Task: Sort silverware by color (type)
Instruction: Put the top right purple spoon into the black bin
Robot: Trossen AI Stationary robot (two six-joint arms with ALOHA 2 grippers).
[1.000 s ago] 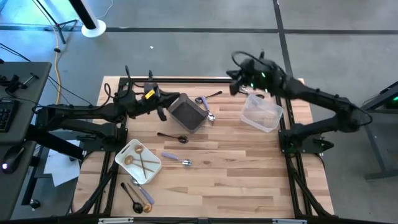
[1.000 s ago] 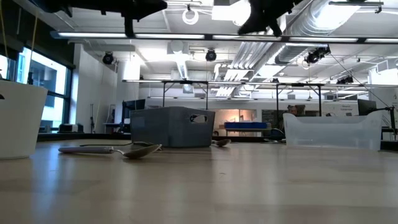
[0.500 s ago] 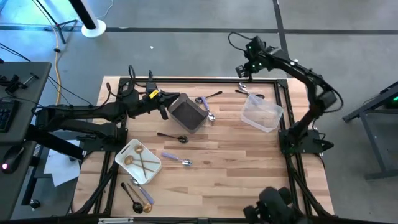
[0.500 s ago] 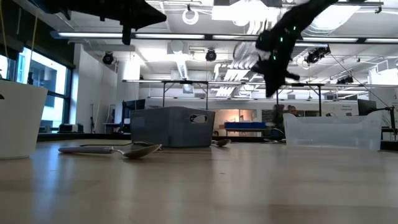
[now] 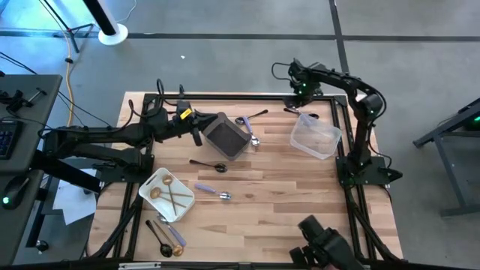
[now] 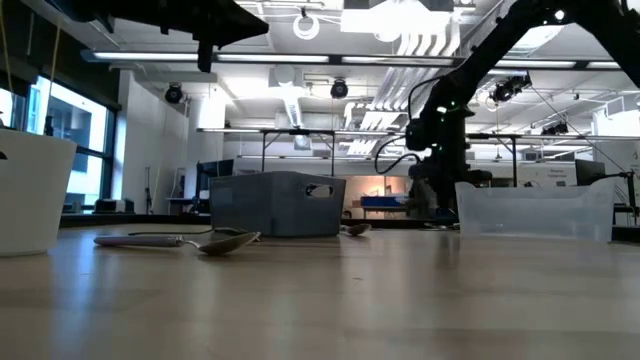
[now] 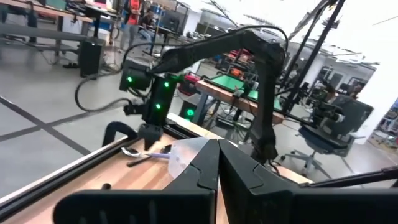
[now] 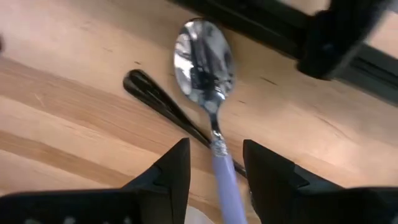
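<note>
We have swung the right gripper (image 5: 298, 97) down to the upper-right table corner, fingers spread around the lilac-handled spoon (image 8: 208, 74) for pickup, while the left gripper (image 5: 196, 133) waits clenched.

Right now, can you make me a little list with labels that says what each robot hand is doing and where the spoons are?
right gripper: open, low over a lilac spoon lying across a black piece, at the far edge by the clear tub
left gripper: shut, empty, by the grey bin
white tray: holds gold pieces
table: more pieces lie loose
</note>
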